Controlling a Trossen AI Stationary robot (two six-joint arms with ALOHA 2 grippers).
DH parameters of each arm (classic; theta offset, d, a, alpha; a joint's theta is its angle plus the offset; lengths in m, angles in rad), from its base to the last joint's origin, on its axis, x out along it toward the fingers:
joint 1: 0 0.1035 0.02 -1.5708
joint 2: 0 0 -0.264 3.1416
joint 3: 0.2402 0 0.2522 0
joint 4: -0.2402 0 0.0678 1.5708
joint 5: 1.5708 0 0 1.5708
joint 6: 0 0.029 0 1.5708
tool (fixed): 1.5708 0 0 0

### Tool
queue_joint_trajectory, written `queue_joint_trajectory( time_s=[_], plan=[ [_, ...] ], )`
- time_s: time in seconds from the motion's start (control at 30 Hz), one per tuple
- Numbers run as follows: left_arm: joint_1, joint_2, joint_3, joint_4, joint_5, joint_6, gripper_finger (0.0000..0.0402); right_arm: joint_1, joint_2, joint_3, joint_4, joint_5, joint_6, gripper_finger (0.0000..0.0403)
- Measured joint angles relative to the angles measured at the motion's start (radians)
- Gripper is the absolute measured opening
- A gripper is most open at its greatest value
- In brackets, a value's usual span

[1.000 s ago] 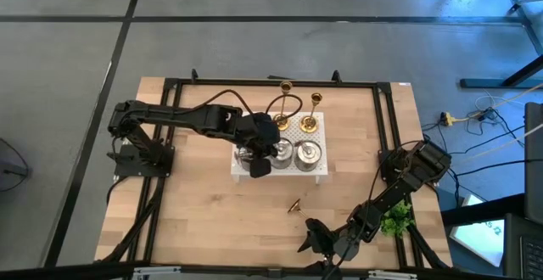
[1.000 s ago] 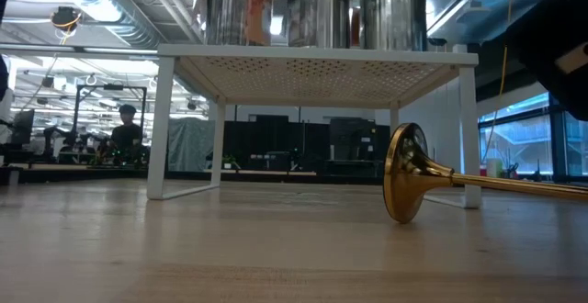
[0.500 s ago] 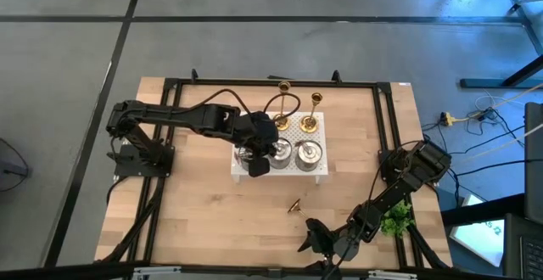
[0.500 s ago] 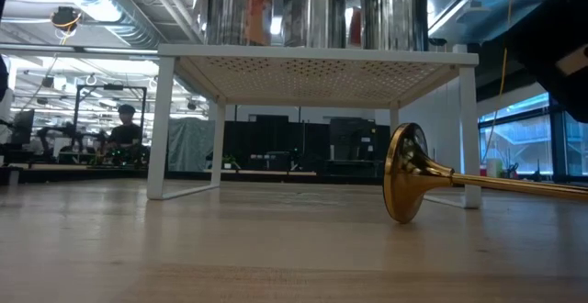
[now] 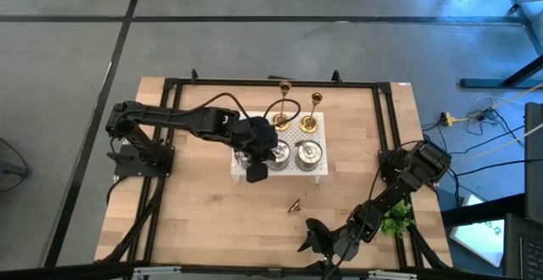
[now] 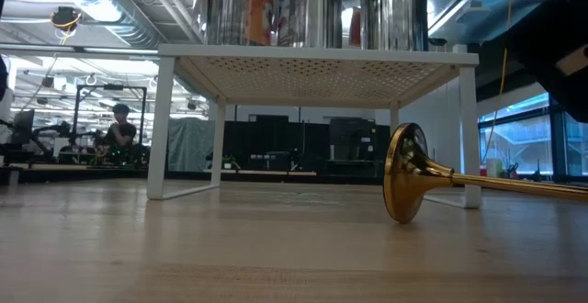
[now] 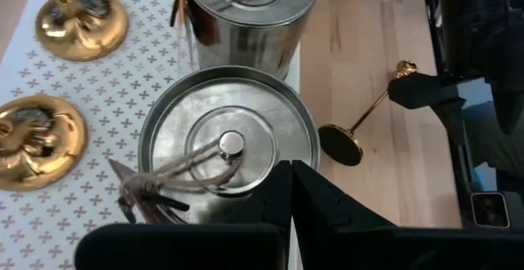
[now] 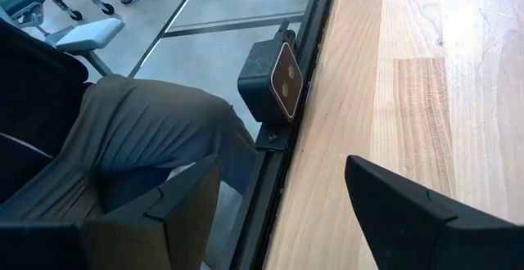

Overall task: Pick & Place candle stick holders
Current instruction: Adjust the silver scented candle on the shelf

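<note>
One gold candlestick (image 5: 294,205) lies toppled on the bare wood of the table (image 5: 195,212), near its front edge and in front of the white stand (image 5: 238,168); its long axis runs flat, round base (image 6: 405,173) toward the stand, stem toward the front. My right gripper (image 5: 316,238) rests at the front edge, just right of it, fingers spread and empty: the nearer tool, I judge. My left gripper (image 7: 291,190) hovers over the stand's middle silver holder, fingers pressed together, gripping nothing.

On the stand: three silver holders along its front edge, two gold candlesticks (image 5: 310,123) upright, one at its rear right corner. The other gold candlestick (image 5: 286,86) stands by the stand's rear edge.
</note>
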State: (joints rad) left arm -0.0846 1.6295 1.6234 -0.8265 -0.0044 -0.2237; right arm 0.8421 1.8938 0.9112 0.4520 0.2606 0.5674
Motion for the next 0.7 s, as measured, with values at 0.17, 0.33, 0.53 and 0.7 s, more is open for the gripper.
queue_joint_trajectory(
  time_s=[0.17,0.33,0.53,0.7],
  plan=[
    [0.000,0.000,0.000,0.000,-0.027,0.000,0.0002,0.000,0.000,0.000,0.000,0.000,0.000,0.0266],
    [0.000,-0.001,0.000,0.005,-0.024,0.003,0.0001,0.000,0.000,0.000,0.000,0.000,0.000,0.0266],
    [0.000,0.015,0.001,0.047,0.027,0.009,0.0001,-0.004,0.000,0.000,0.000,0.000,0.000,0.0266],
    [0.002,0.033,0.001,0.055,0.028,0.020,0.0002,-0.005,0.000,0.000,0.000,0.000,0.000,0.0266]
  ],
)
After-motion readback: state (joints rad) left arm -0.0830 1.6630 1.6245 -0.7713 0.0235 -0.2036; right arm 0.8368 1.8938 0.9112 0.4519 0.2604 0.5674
